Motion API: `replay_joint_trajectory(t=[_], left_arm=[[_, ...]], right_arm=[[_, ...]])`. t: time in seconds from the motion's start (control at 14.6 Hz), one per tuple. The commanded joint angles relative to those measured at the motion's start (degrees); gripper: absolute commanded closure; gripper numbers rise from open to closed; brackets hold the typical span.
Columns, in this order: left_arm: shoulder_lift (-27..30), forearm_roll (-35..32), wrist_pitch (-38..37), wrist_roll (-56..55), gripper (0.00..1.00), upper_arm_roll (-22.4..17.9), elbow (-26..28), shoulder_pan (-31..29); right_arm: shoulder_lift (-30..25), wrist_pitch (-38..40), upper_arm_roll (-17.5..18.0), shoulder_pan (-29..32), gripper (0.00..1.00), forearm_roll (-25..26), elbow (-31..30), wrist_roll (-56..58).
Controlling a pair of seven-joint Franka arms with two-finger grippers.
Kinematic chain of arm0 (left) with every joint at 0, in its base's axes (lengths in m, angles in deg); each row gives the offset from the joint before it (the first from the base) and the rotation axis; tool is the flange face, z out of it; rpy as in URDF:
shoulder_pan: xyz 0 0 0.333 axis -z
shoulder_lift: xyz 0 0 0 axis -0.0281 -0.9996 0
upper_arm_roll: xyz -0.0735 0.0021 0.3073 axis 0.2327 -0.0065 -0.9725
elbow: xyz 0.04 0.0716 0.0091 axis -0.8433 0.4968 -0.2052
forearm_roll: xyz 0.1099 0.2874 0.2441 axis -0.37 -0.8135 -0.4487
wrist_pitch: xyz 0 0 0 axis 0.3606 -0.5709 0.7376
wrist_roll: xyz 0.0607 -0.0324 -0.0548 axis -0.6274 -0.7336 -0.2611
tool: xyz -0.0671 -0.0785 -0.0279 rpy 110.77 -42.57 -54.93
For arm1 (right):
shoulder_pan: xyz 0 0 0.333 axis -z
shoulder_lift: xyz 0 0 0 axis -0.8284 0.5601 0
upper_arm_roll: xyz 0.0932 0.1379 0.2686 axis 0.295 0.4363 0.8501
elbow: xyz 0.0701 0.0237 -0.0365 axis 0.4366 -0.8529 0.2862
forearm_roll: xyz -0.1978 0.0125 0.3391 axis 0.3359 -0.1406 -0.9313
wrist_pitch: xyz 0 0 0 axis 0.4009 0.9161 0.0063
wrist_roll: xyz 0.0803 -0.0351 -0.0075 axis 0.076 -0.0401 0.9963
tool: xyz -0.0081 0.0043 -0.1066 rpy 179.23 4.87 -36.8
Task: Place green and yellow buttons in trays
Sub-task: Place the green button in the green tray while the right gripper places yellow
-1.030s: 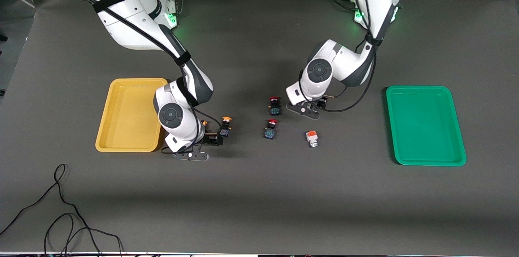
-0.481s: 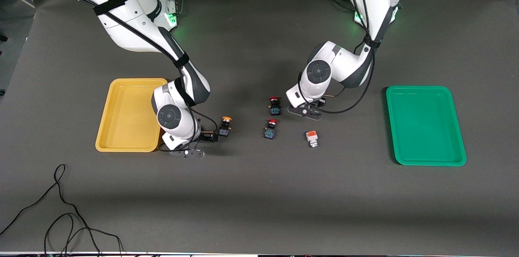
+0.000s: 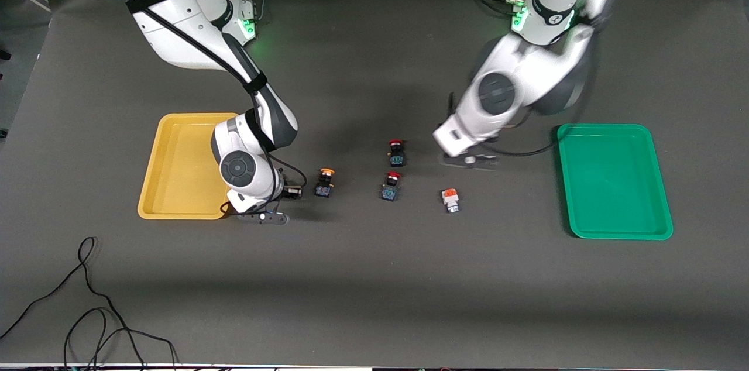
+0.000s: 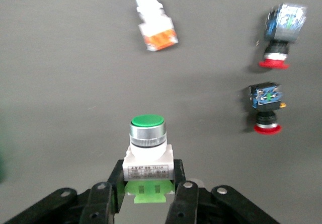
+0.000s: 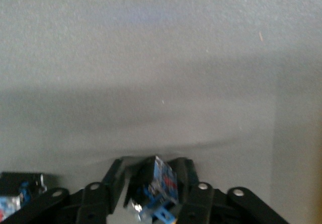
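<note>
- Front view: yellow tray [image 3: 175, 172] lies toward the right arm's end of the table; green tray [image 3: 614, 184] toward the left arm's end. Both sit about midway between the base edge and the camera edge.
- Front view: right gripper [image 3: 287, 192] is low over the mat just beside the yellow tray's camera-side corner. Its fingers are hidden under the wrist here.
- Front view: yellow-capped button [image 3: 323, 182] stands on the mat near that gripper, apart from it.
- Front view: two red-capped switches lie mid-table, one [image 3: 396, 152] nearer the bases, the other [image 3: 390, 186] nearer the camera.
- Front view: orange-ended white button [image 3: 450, 200] lies on the mat, toward the green tray from the red pair.
- Front view: left gripper [image 3: 471, 157] hangs over bare mat between the red switches and the green tray; the arm shows blurred.
- Left wrist view: left gripper fingers [image 4: 113, 183] pinch the white body of a green-capped button [image 4: 148, 148], cap pointing away from the palm, held clear of the mat.
- Left wrist view: below lie the orange-ended white button [image 4: 155, 25] and both red-capped switches [image 4: 280, 32] [image 4: 265, 108].
- Right wrist view: right gripper fingers [image 5: 113, 176] stand part open around a small blue-and-black switch body [image 5: 153, 186], tilted; its cap is out of sight. Another blue-marked switch [image 5: 17, 194] shows at the frame edge.
</note>
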Motion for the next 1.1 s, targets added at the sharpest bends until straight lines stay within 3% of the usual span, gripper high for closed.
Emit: replay_joint_trajectory(t=[0.0,0.14,0.21,0.34,0.62,0.82,1.03], left_arm=[[8.8,1.6,-7.3,-0.4,0.73,0.3,1.5,-7.6],[11.8,0.6,-10.7,-0.2,0.74,0.2,1.4,-15.0],[12.2,0.4,-10.8,0.2,0.74,0.1,1.4,-18.4],[11.9,-3.8,-9.8,2.2,0.75,0.0,1.6,-24.9],[5.8,-6.3,-3.7,15.1,0.75,0.0,2.4,-33.3],[-2.3,-9.7,4.8,17.7,0.76,0.0,4.1,-33.5],[-9.6,-11.8,14.9,17.7,0.77,0.0,6.7,-33.4]], right_arm=[[-3.5,0.2,-0.4,-0.6,0.15,-0.1,-4.0,1.4],[-3.5,-0.5,-0.4,-0.8,0.13,-0.1,-4.2,1.5],[-3.5,-0.6,-0.4,-0.8,0.28,0.0,-4.2,1.9],[-3.5,-0.5,-0.5,-0.8,1.00,0.0,-4.2,2.2],[-3.8,-0.5,-0.8,-0.7,1.00,1.6,-3.6,2.2],[-7.3,0.6,-1.3,-0.3,1.00,1.5,-2.8,2.1],[-12.0,10.5,-4.3,-0.3,1.00,1.4,-0.6,3.7]])
